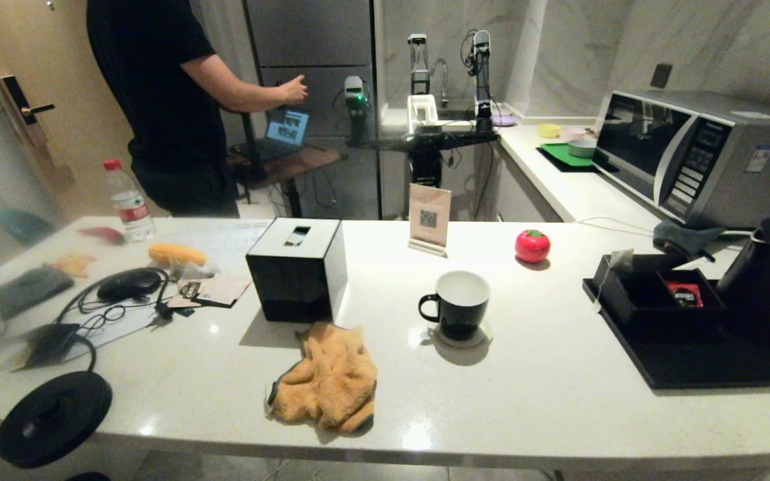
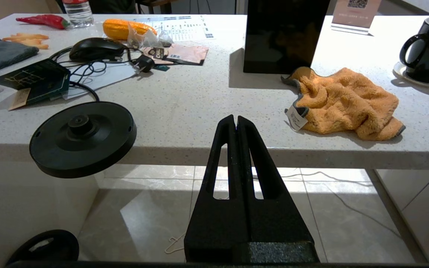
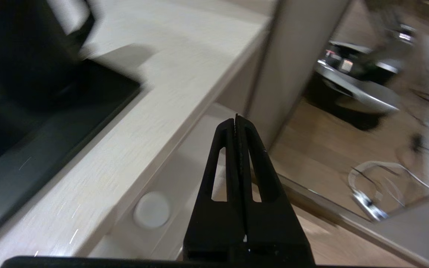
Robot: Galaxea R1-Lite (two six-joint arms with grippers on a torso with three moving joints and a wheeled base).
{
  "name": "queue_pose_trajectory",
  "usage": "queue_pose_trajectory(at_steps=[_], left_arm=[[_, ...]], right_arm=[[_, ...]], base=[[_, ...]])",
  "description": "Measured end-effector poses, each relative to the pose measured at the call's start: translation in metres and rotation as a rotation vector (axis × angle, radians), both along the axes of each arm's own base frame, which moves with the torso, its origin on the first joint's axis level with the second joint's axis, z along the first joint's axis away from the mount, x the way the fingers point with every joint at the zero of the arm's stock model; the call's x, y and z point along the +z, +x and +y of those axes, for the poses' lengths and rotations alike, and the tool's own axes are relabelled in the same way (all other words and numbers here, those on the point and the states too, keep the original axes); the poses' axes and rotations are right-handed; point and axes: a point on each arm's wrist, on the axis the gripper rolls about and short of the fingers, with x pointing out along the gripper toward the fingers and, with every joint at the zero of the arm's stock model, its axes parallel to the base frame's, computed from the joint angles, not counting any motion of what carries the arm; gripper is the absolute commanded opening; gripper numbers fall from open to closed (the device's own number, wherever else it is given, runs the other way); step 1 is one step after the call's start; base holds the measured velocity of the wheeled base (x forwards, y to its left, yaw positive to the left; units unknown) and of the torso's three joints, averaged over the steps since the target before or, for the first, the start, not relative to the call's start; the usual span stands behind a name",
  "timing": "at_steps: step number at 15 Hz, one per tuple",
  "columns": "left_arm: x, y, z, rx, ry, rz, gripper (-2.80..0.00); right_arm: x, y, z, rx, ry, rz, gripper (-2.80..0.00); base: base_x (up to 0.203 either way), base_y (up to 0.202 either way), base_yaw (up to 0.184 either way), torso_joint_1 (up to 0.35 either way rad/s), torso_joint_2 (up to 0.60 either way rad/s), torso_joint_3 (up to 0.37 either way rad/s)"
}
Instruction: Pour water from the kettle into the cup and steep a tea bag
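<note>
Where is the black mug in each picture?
Head view: the mug stands on a small coaster near the middle of the counter, right of the orange cloth.
Left wrist view: the mug is at the far right edge, beyond the same orange cloth.
Right wrist view: not in it.
Shared landmark: the orange cloth, seen in the head and left wrist views.

Head overview; wrists below counter (image 2: 184, 93) edge.

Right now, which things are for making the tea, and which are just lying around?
For the tea: kettle, cup, tea bag.

Just lying around: orange cloth, tissue box, red tomato-shaped thing, computer mouse, water bottle.
</note>
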Motion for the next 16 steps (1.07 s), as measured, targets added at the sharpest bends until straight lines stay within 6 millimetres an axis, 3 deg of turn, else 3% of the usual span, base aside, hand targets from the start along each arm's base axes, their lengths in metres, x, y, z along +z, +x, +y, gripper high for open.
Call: queue_pose_trajectory(at_steps=[4,9,14,16], left_arm=[[0.0,0.0,0.0,0.001,0.0,0.0,-2.8],[0.0,0.0,0.0,0.001,0.0,0.0,-2.8],[0.0,0.0,0.0,0.001,0.0,0.0,-2.8],[0.0,0.0,0.0,0.001,0.0,0.0,-2.8]], right_arm=[[0.004,0.028,-0.056,-0.093,0.033,0.033,-2.8],[-0.014,0.074,-0.135,-0.059,0.089,0.094,-2.8],[-0.04,0.104,-0.209,0.294,-0.009,0.126,-2.8],[-0.047,0.11,-0.227,0.464,-0.059,0.106,-2.8]], base=[[0.0,0.0,0.0,0.0,0.0,0.0],[0.0,0.0,0.0,0.0,0.0,0.0],[0.0,0.0,0.0,0.0,0.0,0.0],[0.0,0.0,0.0,0.0,0.0,0.0]])
